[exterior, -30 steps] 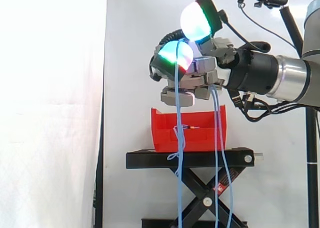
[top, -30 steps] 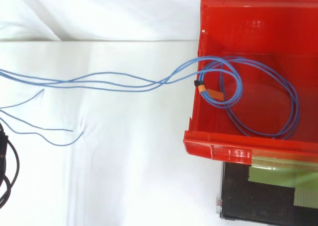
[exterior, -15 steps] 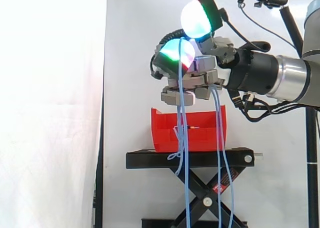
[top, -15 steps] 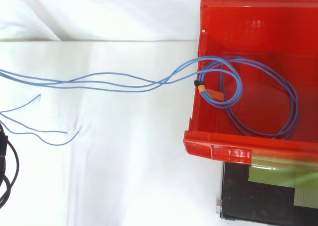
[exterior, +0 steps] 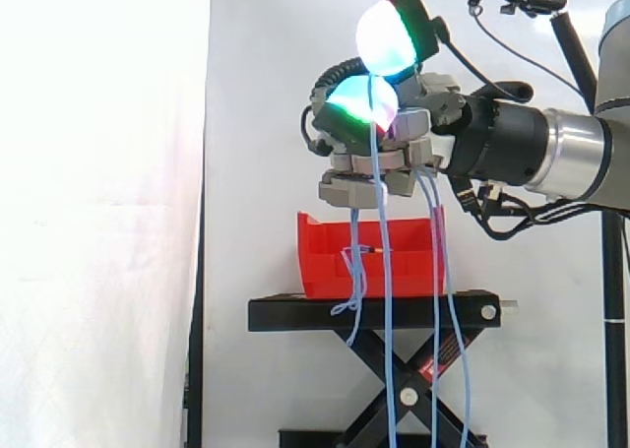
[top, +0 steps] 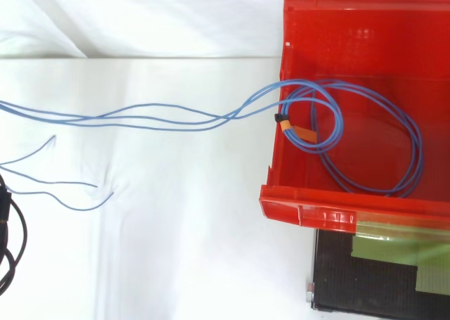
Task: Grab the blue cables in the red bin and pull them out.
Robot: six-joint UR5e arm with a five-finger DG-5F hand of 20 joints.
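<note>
Several thin blue cables (exterior: pixel 385 271) hang straight down from the robot hand (exterior: pixel 392 135), its fingers curled tight round them, off to one side of the open red plastic bin (exterior: pixel 325 261) on its black scissor stand (exterior: pixel 295 315). From above, though, a coil (top: pixel 342 126) bound by a small orange tie (top: pixel 295 131) lies inside the bin, with strands trailing left over its wall. So the coil sits to one side of the hand and the cables run sideways from the bin towards it; I'd say the pull wants to go sideways, away from the bin. How many strands are pinched is hard to tell.
</note>
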